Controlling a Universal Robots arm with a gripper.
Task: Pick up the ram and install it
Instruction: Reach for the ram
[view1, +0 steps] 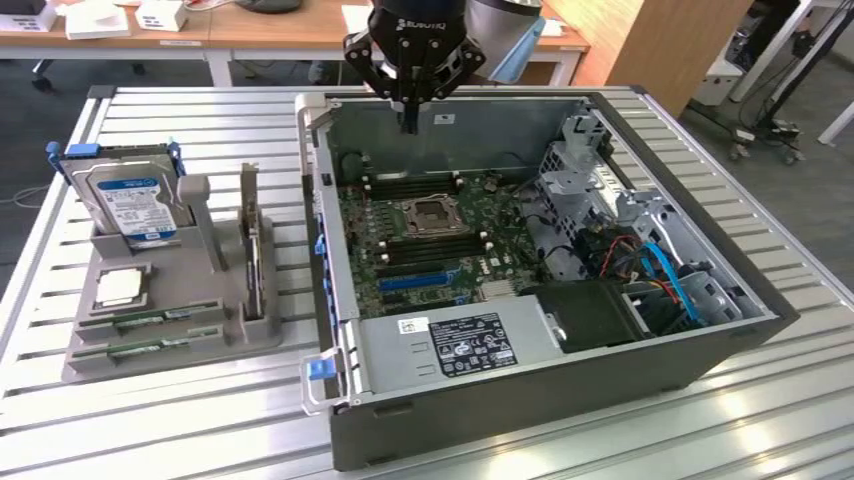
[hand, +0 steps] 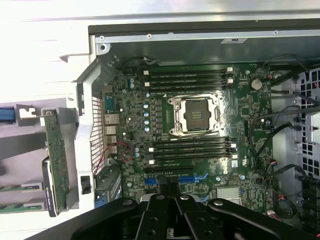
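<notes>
Two sticks of ram (view1: 160, 319) lie flat in the gray holder (view1: 94, 365) on the worktop (view1: 747, 420), just beside the computer case (view1: 561, 385), on the exterior view's left of it. The jaws are pressed together, holding nothing, above the motherboard in the case, well apart from the ram. Coming down closed like this, I think they would only bump a stick or knock the tall card (view1: 250, 230) near it.
</notes>
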